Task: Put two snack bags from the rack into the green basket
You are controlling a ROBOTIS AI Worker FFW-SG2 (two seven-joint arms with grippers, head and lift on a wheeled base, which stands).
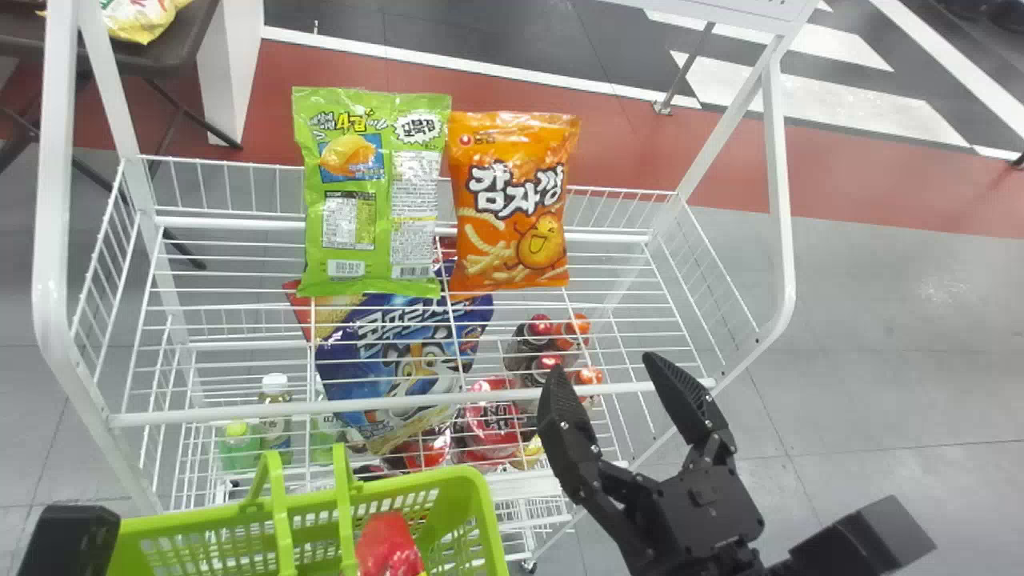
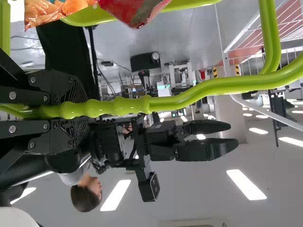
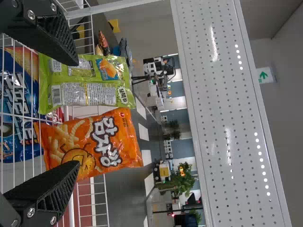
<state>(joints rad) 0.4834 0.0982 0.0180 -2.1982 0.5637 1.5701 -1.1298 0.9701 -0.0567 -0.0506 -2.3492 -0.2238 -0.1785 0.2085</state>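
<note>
Where the two black fingers of the right gripper (image 1: pixel 601 365) stand wide apart at lower right of the frame, nothing is between them; their tips lie over the front rail (image 1: pixel 200 414) of the white wire rack. The left gripper (image 1: pixel 70 542), down in the lower left corner, has its fingers clamped around a green handle (image 2: pixel 118 106) of the green basket (image 1: pixel 436 479).

Wire shelf lies between the right gripper and the snacks, with the rack's white side post (image 1: pixel 780 176) rising to its right and grey floor stretching beyond.

Side by side and touching, upper centre, are the orange snack bag (image 1: pixel 504 208), puffy, with a smiling potato and fries on it, and the green snack bag (image 1: pixel 344 272), its barcode and text panels showing. A blue bag (image 1: pixel 400 352) is on the level below them. At the bottom edge, the basket holds a red packet (image 1: pixel 386 548).
</note>
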